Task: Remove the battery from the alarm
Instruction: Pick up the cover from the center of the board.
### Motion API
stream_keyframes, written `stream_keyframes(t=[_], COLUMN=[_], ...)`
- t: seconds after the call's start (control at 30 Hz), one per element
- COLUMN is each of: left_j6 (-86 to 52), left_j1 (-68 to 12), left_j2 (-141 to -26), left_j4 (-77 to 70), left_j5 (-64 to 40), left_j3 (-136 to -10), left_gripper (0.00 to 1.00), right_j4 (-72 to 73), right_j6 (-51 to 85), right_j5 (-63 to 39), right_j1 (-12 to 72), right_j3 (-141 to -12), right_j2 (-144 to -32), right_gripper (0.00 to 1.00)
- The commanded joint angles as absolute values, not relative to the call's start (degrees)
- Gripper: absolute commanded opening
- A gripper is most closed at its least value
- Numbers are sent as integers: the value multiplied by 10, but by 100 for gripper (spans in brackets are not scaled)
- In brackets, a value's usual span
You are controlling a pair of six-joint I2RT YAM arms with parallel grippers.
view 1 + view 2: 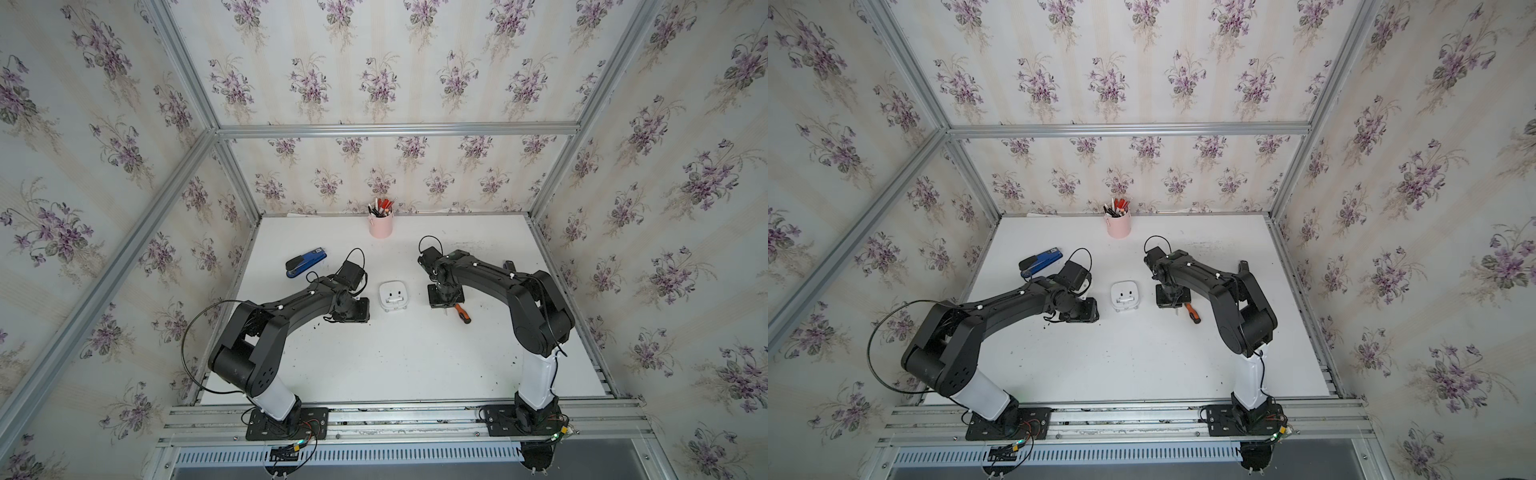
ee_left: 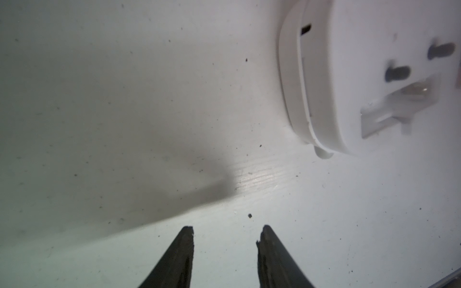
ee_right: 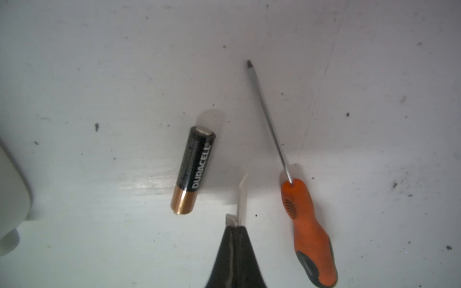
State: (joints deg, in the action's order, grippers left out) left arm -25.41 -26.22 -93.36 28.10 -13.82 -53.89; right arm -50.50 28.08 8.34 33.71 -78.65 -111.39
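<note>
The alarm (image 1: 392,295) (image 1: 1124,296) lies face down in the middle of the table, its white back with a slot (image 2: 349,74) turned up. The battery (image 3: 193,172), black with a copper end, lies loose on the table outside the alarm. In both top views my right wrist hides it. My right gripper (image 3: 235,225) hangs just above the table between the battery and the screwdriver, shut on a thin white plastic piece (image 3: 243,197). My left gripper (image 2: 225,232) stands open with nothing in it, close above the table, a short way from the alarm's side.
An orange-handled screwdriver (image 3: 306,219) (image 1: 462,313) lies next to the battery, right of the alarm. A blue stapler (image 1: 305,261) lies behind the left arm. A pink pen cup (image 1: 380,224) stands at the back wall. Dark specks dot the white table.
</note>
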Motion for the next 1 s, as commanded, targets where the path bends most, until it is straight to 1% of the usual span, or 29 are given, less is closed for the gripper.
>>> stream_keyframes(t=[0.0, 0.3, 0.53, 0.7, 0.77, 0.97], left_j6=[-247, -246, -246, -247, -246, -248], left_j1=[-261, -261, -260, -255, -251, -228], left_j2=[-937, -943, -945, -951, -954, -959], left_j4=[288, 287, 288, 288, 288, 286], left_j5=[-139, -144, -166, -184, -193, -236], left_j3=[-545, -549, -561, -577, -585, -604], left_gripper=[47, 47, 47, 47, 47, 47], right_j4=[-521, -539, -557, -555, -552, -488], right_j6=[279, 267, 243, 175, 144, 37], right_j5=[85, 88, 110, 144, 173, 232], right_j1=[337, 337, 339, 352, 361, 387], right_j3=[-791, -807, -816, -831, -837, -818], right_j2=[-1106, -1102, -1072, -1046, -1036, -999], right_gripper=[0, 0, 0, 0, 0, 0])
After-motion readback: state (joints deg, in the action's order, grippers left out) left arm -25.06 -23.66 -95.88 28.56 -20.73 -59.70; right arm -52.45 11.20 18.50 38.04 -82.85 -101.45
